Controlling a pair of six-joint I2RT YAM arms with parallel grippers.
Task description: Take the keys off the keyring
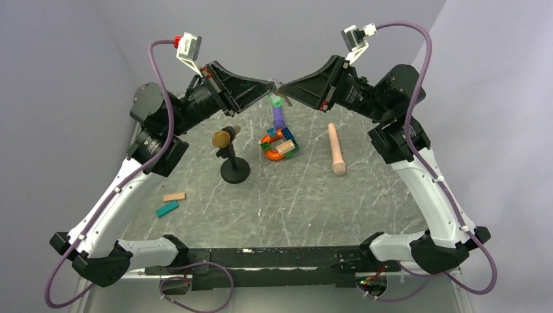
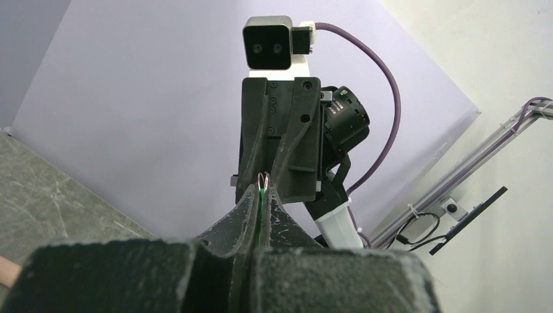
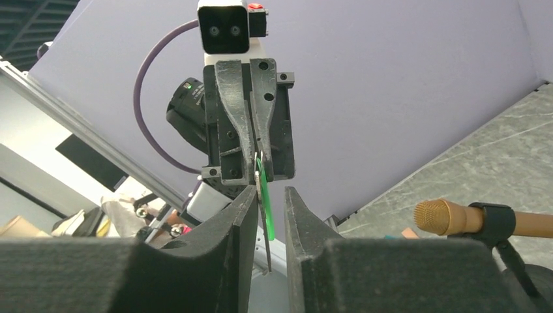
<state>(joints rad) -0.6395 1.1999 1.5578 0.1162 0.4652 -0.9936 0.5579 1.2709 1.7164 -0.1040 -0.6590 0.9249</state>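
Note:
Both arms are raised and meet tip to tip over the far middle of the table. My left gripper (image 1: 270, 83) (image 2: 263, 190) is shut on the head of the green key (image 2: 261, 208). The thin wire loops of the keyring (image 2: 263, 178) stick out just past its fingertips. The green key (image 1: 275, 100) (image 3: 265, 208) hangs down from there, with a thin dark key (image 3: 268, 244) beside it. My right gripper (image 1: 280, 85) (image 3: 269, 195) faces the left one. Its jaws stand a little apart around the hanging keys, which lie near the left finger (image 3: 244, 215) and clear of the right one.
Below the grippers lies a cluster of coloured toy blocks (image 1: 280, 146) with a purple piece (image 1: 279, 120). A gold-headed microphone (image 1: 225, 137) stands on a black stand (image 1: 235, 171). A wooden peg (image 1: 336, 158) lies at the right, a tan block (image 1: 174, 196) and a teal block (image 1: 167, 208) at the left.

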